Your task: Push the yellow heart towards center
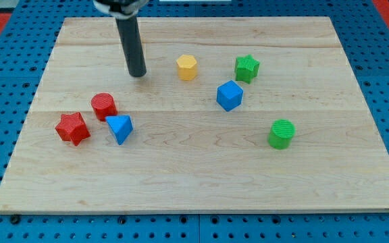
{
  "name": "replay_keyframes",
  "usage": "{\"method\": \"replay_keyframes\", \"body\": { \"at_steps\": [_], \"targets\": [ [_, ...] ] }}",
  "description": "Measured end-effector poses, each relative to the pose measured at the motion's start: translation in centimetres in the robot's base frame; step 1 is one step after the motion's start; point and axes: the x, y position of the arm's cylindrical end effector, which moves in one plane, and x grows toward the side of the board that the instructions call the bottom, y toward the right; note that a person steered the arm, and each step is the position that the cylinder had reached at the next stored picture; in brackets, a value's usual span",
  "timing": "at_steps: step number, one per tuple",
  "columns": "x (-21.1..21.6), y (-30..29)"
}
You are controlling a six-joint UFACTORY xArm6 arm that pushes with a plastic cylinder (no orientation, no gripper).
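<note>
A yellow block (pixel 187 67), hexagon-like in outline, sits on the wooden board above the middle. No clearly heart-shaped yellow block shows. My tip (pixel 138 74) rests on the board to the left of the yellow block, about a block's width or two away, not touching it. The dark rod rises from the tip to the view's top.
A green star (pixel 246 68) and a blue cube-like block (pixel 229 95) lie right of the yellow block. A green cylinder (pixel 281 133) is at the right. A red cylinder (pixel 104 106), red star (pixel 71 128) and blue triangle (pixel 120 128) cluster at the left. The board (pixel 194 182) sits on blue pegboard.
</note>
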Motion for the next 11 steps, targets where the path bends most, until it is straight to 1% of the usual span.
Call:
{"method": "replay_keyframes", "body": {
  "at_steps": [2,3,4,5,6,7,8,10,11],
  "targets": [
    [-6.8,3.1],
    [-10.4,-0.2],
    [-10.2,-5.1],
    [-8.6,-3.5],
    [-8.6,1.2],
    [-7.4,3.1],
    [-5.7,2.0],
    [-0.9,0.9],
    [0.0,1.1]
  ]
}}
